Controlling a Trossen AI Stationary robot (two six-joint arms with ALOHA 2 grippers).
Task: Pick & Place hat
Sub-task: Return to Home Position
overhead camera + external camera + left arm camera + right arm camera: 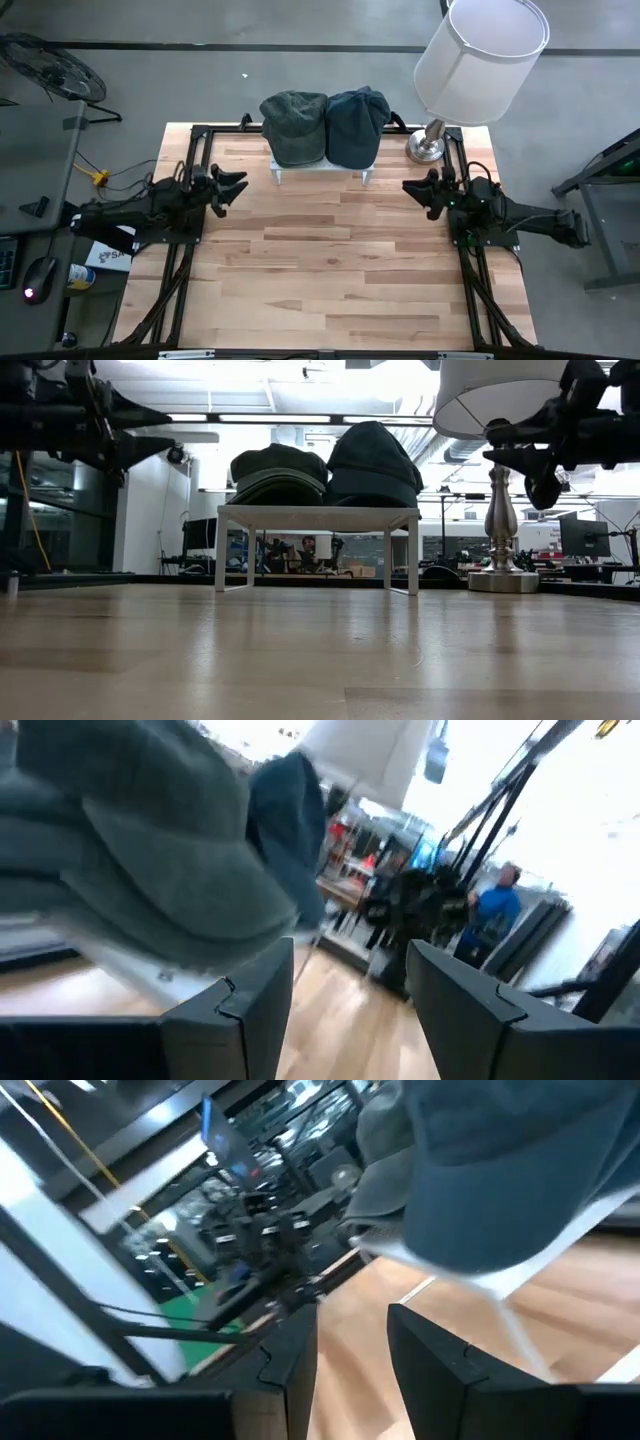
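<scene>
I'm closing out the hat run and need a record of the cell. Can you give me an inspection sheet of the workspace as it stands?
Surface: wooden table; nothing seen on it in front of the shelf.
Job's things: white shelf at the back edge, with a stack of gray caps on its left half and a stack of blue caps on its right half. The stacks touch.
Clutter: table lamp at the back right corner, beside the shelf.
Grippers: left gripper at the left edge, jaws open, empty; right gripper at the right edge, jaws open, empty.
Cables: yellow cable off the table, beside the left arm.
Surroundings: fan on the floor; person in blue beyond the table.
</scene>
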